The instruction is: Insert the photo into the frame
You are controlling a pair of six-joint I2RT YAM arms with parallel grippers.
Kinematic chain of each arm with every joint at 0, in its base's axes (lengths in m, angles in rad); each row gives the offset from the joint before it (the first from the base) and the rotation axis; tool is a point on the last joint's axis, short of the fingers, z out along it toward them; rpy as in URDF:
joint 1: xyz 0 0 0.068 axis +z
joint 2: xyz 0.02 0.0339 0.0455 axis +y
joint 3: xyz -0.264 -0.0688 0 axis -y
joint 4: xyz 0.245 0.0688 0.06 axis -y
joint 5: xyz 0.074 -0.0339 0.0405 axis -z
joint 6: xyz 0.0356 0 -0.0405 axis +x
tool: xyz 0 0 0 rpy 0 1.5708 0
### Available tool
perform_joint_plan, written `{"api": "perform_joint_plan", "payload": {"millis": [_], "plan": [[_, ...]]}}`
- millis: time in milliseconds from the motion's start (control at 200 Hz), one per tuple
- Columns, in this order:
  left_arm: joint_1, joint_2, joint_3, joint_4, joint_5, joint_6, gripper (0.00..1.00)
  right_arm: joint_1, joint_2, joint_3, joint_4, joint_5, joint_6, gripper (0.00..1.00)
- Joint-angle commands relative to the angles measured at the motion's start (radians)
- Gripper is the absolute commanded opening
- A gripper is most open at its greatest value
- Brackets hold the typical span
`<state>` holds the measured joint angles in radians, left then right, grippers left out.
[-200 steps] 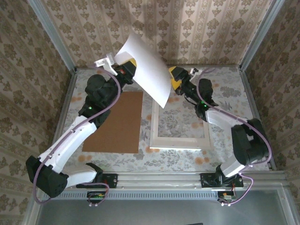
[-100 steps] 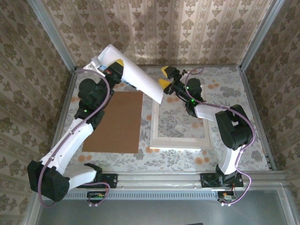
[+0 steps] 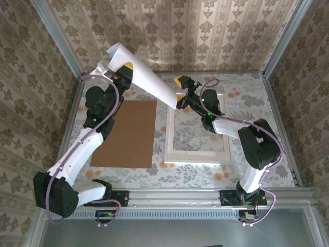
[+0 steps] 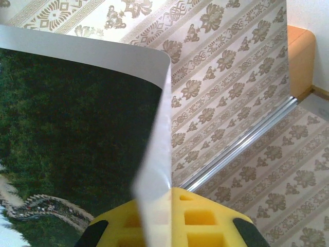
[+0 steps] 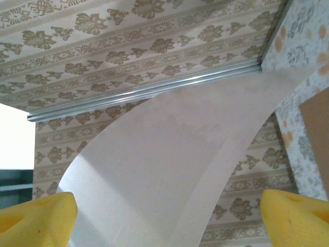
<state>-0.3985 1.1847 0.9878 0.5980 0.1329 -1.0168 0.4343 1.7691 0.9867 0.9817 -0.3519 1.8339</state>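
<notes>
in the pinch of the left tool [image 3: 127, 69], the photo [image 3: 149, 77]; right tool [image 3: 181, 91] agape nearby

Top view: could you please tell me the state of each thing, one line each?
photo: held in the air, curled, white back up.
frame: flat on the table, empty.
brown board: flat on the table, bare.
left fingers: shut on the photo.
right fingers: open, close to the photo's lower edge.

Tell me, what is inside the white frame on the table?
Only the flowered table cover shows through the frame; no photo lies in it yet. Its far left corner is hidden by the lifted photo and the right gripper.
</notes>
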Motion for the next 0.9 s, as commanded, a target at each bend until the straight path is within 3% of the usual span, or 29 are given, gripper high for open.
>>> {"api": "perform_joint_plan", "payload": {"millis": [0,160,340,580,895], "plan": [[0.0,-0.002,-0.017,0.106,0.025,-0.035,0.0,0.025,0.053,0.031,0.076,0.063,0.103,0.93],[0.0,-0.001,-0.051,0.146,0.039,-0.072,0.0,0.034,0.103,0.035,0.135,0.11,0.153,0.85],[0.0,-0.041,-0.094,0.121,0.06,-0.099,0.0,-0.03,0.146,0.074,0.162,0.1,0.15,0.72],[0.003,-0.103,-0.187,0.111,0.053,-0.136,0.0,-0.072,0.222,0.161,0.212,0.066,0.182,0.49],[0.005,-0.165,-0.29,0.047,0.024,-0.153,0.0,-0.129,0.15,0.158,0.086,-0.017,0.028,0.25]]}}
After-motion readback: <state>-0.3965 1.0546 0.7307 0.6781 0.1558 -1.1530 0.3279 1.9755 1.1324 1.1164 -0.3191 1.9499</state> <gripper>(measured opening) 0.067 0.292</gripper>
